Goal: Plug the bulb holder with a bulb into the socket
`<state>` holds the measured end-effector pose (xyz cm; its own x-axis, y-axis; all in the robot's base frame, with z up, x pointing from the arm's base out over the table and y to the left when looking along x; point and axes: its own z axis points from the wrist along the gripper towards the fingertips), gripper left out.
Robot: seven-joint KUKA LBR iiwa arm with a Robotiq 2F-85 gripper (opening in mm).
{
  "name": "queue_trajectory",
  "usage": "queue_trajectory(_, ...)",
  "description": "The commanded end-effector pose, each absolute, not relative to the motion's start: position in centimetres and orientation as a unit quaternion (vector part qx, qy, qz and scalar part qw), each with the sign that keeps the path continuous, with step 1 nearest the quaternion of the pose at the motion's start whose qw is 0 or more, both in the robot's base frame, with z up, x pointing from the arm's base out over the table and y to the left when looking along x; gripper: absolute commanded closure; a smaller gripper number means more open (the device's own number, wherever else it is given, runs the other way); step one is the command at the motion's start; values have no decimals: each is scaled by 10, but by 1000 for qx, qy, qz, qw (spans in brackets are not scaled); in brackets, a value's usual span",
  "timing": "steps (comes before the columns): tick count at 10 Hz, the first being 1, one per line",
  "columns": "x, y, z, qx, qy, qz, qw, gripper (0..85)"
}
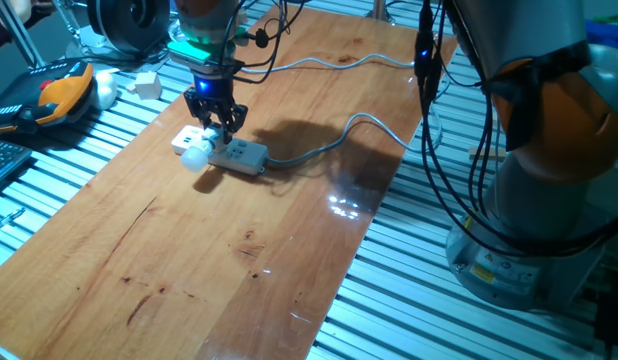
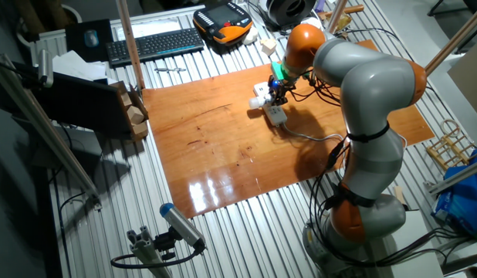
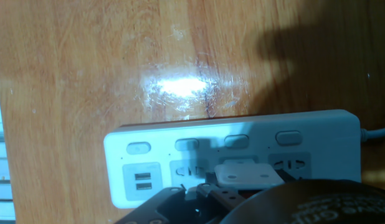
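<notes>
Fingers [image 1: 220, 124] low over the socket [image 1: 237, 153], dark tips just above the strip; pinching the holder, though the hand view shows only the dark finger bases at the bottom edge. Directly ahead of those bases in the hand view, the holder [image 3: 248, 173] sitting flat on the strip's face, over an outlet near the middle of the row, with a line of buttons and a pair of small ports to the left. From the one fixed view, the bulb [image 1: 195, 155] round and white at the left end of the socket, just beside it and close to the surface [image 1: 239, 260], below the fingers. Grey cable [image 1: 329, 145] trailing right from the socket's far end across the wood. Judged progress: holder brought to the socket and lined up on an outlet, probably at or near seating; full insertion of the pins not confirmable, as the joint is hidden under the holder. Left to do, likely: press home if not seated, release, lift clear.
</notes>
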<state>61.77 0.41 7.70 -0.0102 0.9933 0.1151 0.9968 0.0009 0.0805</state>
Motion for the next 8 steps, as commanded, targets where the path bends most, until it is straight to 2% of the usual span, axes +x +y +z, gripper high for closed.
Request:
queue_trajectory(1,618,4,77,-704,-707,-69,13,850)
queue_trajectory(8,618,4,75,-704,-707,-63,20,850)
